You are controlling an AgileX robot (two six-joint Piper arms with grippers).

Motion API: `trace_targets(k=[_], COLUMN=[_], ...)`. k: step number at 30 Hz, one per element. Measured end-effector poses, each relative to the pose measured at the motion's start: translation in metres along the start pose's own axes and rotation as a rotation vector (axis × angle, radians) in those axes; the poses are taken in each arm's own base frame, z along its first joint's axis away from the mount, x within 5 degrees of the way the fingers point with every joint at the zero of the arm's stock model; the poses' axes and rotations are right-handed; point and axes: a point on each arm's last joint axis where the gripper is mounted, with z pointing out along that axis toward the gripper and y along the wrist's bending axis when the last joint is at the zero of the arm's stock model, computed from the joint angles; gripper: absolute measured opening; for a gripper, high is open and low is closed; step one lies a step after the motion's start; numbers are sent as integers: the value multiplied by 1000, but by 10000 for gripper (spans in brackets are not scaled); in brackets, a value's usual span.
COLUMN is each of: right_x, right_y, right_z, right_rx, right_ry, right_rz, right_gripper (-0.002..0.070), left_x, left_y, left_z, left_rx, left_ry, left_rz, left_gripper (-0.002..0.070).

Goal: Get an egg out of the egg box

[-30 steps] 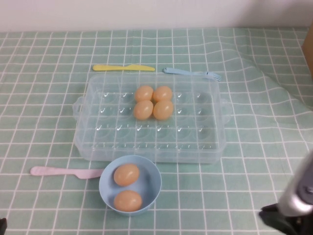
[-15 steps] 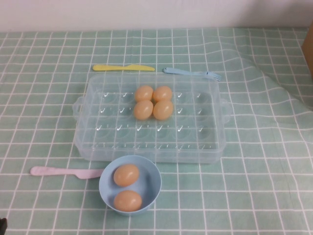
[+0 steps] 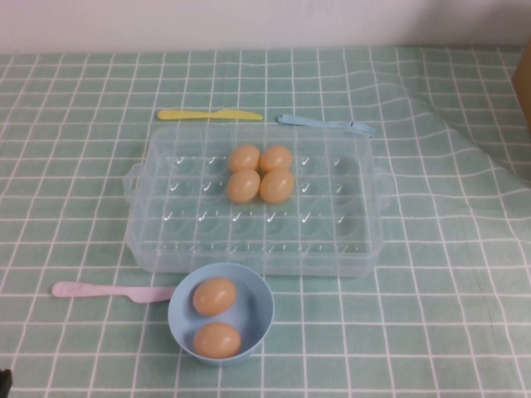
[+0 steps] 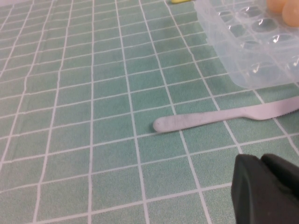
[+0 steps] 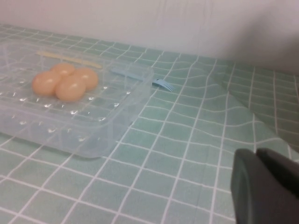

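Observation:
The clear plastic egg box (image 3: 191,224) sits mid-table, with several orange-tan eggs (image 3: 276,186) clustered in its back middle cups. Two more eggs (image 3: 215,296) lie in the light blue bowl (image 3: 255,308) in front of the box. My left gripper (image 4: 260,161) is shut and empty, low over the cloth at the near left, close to the pink knife (image 4: 224,116). My right gripper (image 5: 256,155) is shut and empty at the near right, well clear of the box (image 5: 93,126) and its eggs (image 5: 70,87). The right gripper does not show in the high view.
A pink knife (image 3: 112,291) lies left of the bowl. A yellow knife (image 3: 209,114) and a blue fork (image 3: 325,123) lie behind the box. The green checked cloth is wrinkled at the right (image 3: 465,141). A brown edge (image 3: 524,79) stands at the far right.
The right arm, seen at the bottom right corner of the high view a second ago, has pulled out of that view. The eggs, box and bowl have not moved.

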Motion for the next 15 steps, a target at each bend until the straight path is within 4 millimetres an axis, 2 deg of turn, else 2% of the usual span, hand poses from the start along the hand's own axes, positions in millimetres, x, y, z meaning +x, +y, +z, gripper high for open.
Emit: trace_targets(k=[15], right_x=[21], right_y=[5], right_z=[0], right_rx=[-44], right_ry=[175], right_rz=[45], right_gripper=[-17], left_x=[0], left_y=[0], left_z=[0], left_rx=[0], left_ry=[0], left_rz=[0], left_gripper=[-4])
